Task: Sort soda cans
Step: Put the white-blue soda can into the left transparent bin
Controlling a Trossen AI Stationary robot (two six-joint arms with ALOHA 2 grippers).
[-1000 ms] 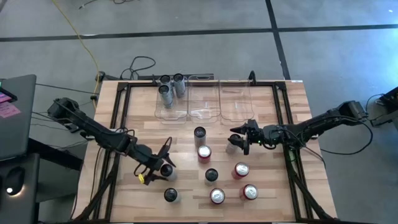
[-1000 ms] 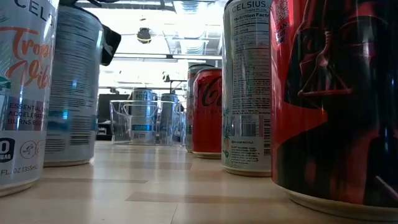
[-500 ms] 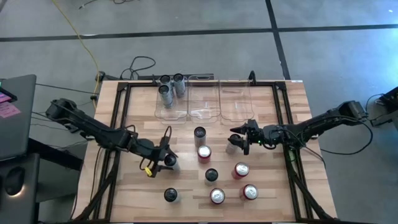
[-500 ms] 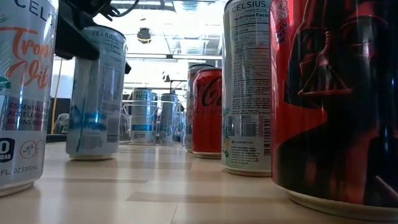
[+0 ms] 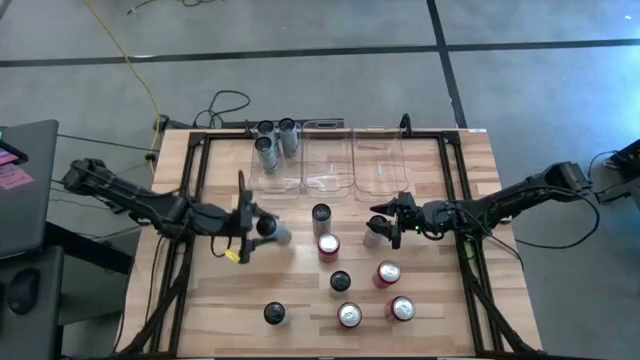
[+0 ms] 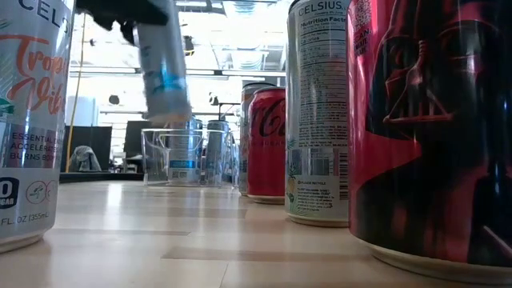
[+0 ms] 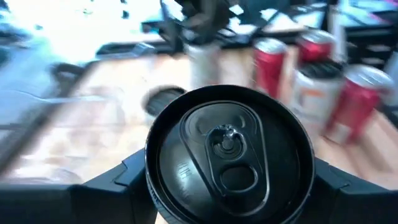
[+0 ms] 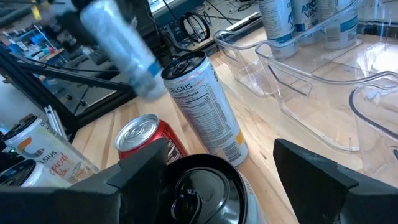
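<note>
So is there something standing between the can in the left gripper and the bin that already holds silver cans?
Nothing visible does. The left gripper holds its silver can lifted off the table, and the wood up to the leftmost bin is bare; the other cans stand further right.

Light wooden table [image 5: 210, 290], three clear bins [image 5: 327, 158] along far edge, soda cans [image 5: 340, 282] standing mid-table

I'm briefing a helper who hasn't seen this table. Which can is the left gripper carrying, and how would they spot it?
Start at the three clear bins along the table's far edge. Nearer than the left bin, the left gripper holds a silver can with a dark top. It alone is lifted off the wood and tilted; every other can stands upright.
</note>
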